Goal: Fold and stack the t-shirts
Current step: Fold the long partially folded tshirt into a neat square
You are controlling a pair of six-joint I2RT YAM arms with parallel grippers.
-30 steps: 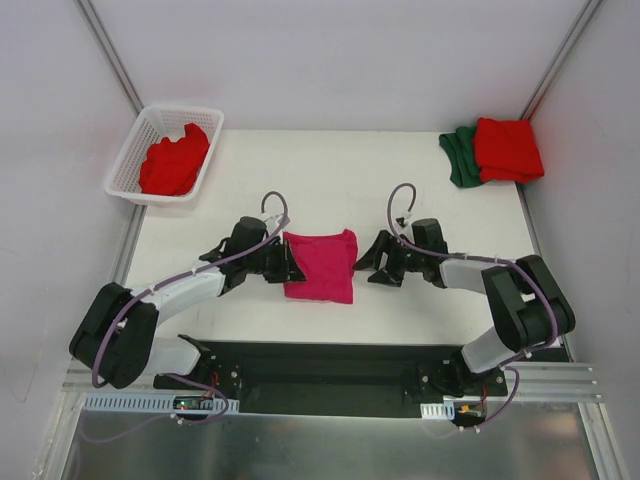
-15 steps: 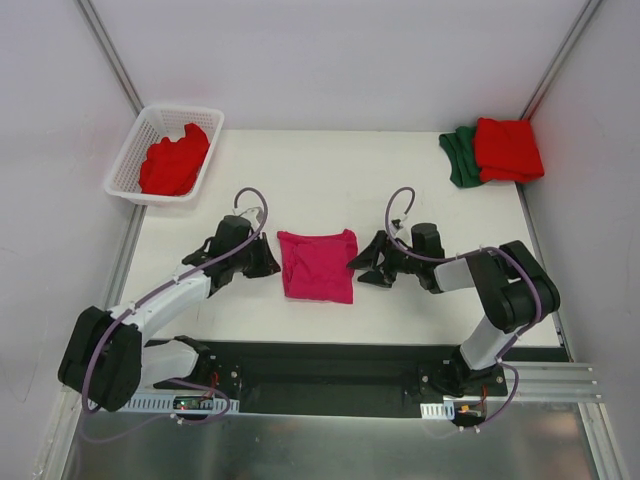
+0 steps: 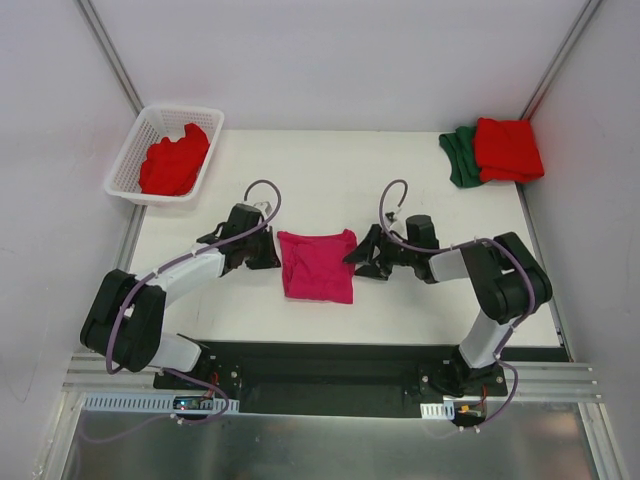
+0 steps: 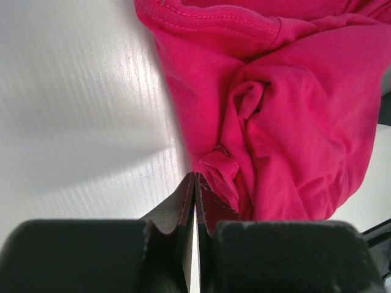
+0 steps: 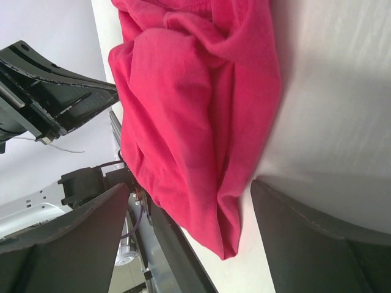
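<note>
- Flanking the pink shirt (image 3: 318, 265), the left pincer (image 3: 273, 260) is clenched with nothing visible between its jaws, tips low at the shirt's left edge. The right pincer (image 3: 353, 258) is released, jaws spread wide at the shirt's right edge.
- Seen from the left wrist, the clenched tips meet right at a small bunched fold. A push from here would likely plough that fold inward and rumple the shirt rather than lift it.
- Seen from the right wrist, the near edge of the shirt is several loose layers. The open jaws could close on the top layer only, so the fold peels apart when lifted, or catch all the layers and drag the whole shirt.
- The shirt is folded but lumpy, and lies on the surface (image 3: 330, 180) between the two pincers. One-sided pulling would probably skew it or slide it toward the surface's near edge.
- Far right of the pink shirt, a folded red shirt (image 3: 508, 148) lies partly over a green shirt (image 3: 459, 155). A sloppy carry could knock that stack or land askew on it.
- Far left of the pink shirt, a loose red shirt (image 3: 175, 160) sits in the basket (image 3: 180, 107), not yet folded.
</note>
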